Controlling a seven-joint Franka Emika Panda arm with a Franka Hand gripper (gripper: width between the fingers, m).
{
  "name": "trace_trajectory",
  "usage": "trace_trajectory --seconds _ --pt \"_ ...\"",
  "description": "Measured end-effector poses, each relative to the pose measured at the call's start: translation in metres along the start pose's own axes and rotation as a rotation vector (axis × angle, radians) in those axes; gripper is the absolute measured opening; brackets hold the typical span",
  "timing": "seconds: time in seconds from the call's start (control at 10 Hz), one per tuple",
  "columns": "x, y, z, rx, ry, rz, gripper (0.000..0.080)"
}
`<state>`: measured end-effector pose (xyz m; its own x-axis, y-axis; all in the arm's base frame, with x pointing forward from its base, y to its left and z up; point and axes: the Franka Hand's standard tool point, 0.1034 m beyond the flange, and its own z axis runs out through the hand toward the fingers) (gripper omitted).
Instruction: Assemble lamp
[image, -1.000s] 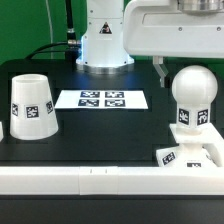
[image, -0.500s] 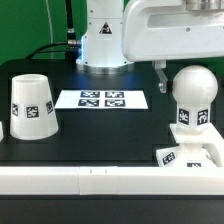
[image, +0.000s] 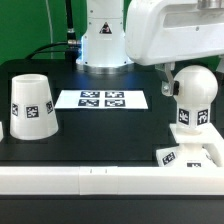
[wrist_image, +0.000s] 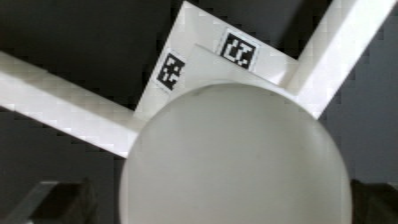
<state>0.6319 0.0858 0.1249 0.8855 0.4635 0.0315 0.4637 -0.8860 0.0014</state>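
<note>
1. black table (image: 100, 135) is shared by shade (image: 31, 104) and marker board (image: 101, 99), both left well apart from the work.
2. bulb (image: 192, 95) is stood upright near base (image: 190, 156), so the gripper (image: 186, 72) is held over it. the jaws are not gripping.

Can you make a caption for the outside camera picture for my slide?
Robot gripper close beside the round bulb standing upright on its base, cone shade apart on the table.

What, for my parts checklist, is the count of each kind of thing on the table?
Shade: 1
Bulb: 1
Base: 1
Marker board: 1
Total: 4
</note>
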Motion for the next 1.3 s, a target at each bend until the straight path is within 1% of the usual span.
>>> trace_trajectory --seconds 0.1,0.2,0.6,0.8,0.9,1.1,1.3 --pt "-0.0004 0.0001 0.0008 0.0 -0.001 -0.038 0.0611" --pt "-0.0003 0.0001 0.0008 0.001 -0.001 -0.036 0.0574" --pt "-0.0002 -0.0003 0.0008 0.003 0.0 0.02 0.0574" --pt "0.0002 -0.0019 0.0011 0.007 0.0 0.276 0.0574" --pt "0.0001 -0.0018 0.0011 0.007 -0.001 0.344 0.0574" --pt "-0.0006 -0.0005 0.0021 0.015 0.003 0.592 0.0576" --pt "-0.001 0.0004 0.0025 0.017 0.003 0.778 0.0576"
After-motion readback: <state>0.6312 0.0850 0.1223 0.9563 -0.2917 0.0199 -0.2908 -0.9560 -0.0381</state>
